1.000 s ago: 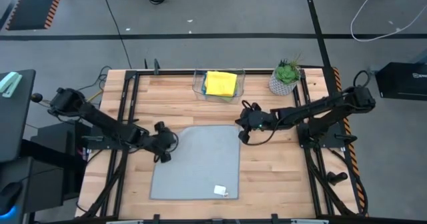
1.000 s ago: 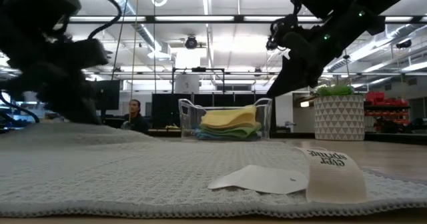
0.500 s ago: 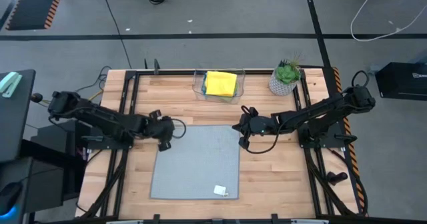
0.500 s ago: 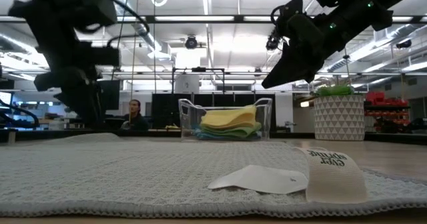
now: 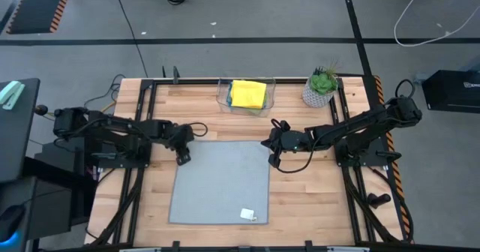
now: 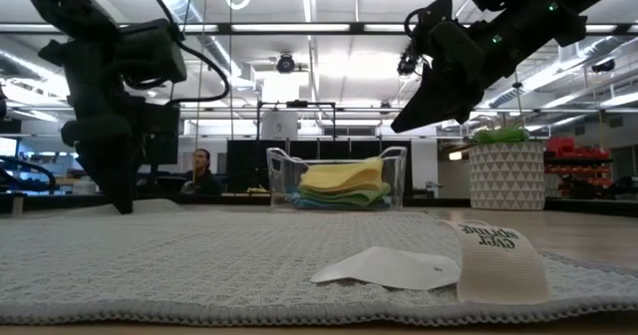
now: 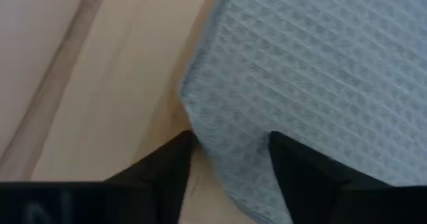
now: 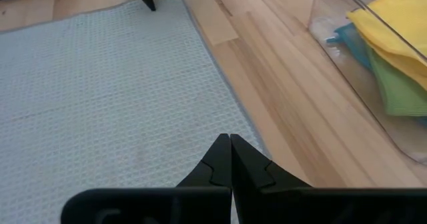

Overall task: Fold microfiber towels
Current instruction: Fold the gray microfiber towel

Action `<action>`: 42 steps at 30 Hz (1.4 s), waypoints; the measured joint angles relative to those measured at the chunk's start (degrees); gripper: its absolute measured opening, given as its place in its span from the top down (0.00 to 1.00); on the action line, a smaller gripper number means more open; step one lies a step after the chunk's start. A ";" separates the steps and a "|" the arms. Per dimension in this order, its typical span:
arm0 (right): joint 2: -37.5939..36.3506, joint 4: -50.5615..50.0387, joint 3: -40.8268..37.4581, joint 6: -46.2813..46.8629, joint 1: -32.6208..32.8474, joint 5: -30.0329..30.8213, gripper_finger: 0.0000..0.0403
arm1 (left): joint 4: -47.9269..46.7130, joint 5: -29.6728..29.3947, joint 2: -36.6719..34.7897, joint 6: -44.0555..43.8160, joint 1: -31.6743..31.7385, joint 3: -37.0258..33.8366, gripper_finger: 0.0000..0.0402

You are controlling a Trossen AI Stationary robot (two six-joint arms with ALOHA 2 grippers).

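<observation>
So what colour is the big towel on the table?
Grey towel, with a waffle weave; clearest in the right wrist view.

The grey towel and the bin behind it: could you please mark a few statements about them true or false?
1. The grey towel lies spread flat on the table. True.
2. The left claw is clamped on the towel. False: it stands open at the far left corner.
3. The right claw is shut. True.
4. The clear bin is empty. False: it holds folded towels, yellow towel on top.
5. A potted plant stands right of the bin. True.
</observation>
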 joint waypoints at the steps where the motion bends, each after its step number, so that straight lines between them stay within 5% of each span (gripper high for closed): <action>1: 0.00 0.00 0.00 0.00 0.00 0.00 0.99 | 0.18 -0.44 0.00 -0.01 -0.20 -0.07 0.52; 8: 0.00 -0.02 0.00 -0.02 0.00 0.00 0.99 | 2.98 -6.57 -1.05 1.37 -4.72 -0.22 0.95; 15: 0.00 -0.24 0.04 -0.36 0.00 0.01 0.99 | 3.65 -30.09 -1.03 -0.91 -19.11 -0.20 0.95; 19: 0.00 -0.22 0.04 -0.88 0.00 0.00 0.99 | 3.72 -35.78 -1.01 -2.76 -27.22 -0.20 0.98; 23: 0.00 -0.20 0.04 -1.14 -0.02 0.00 0.99 | 5.32 -32.24 -1.00 -5.62 -32.17 -0.20 0.91; 30: 0.00 -0.20 0.04 -1.12 -0.02 0.02 0.99 | 15.08 -12.90 -1.00 -10.73 -33.20 -0.17 0.64; 37: 0.00 -0.20 0.04 -1.12 -0.02 0.00 0.99 | 8.78 -11.64 -1.11 -6.51 -31.05 4.16 0.35; 42: 0.00 -0.18 0.04 -1.11 -0.02 0.00 0.99 | 2.49 -8.49 -1.11 -4.26 -23.89 4.80 0.31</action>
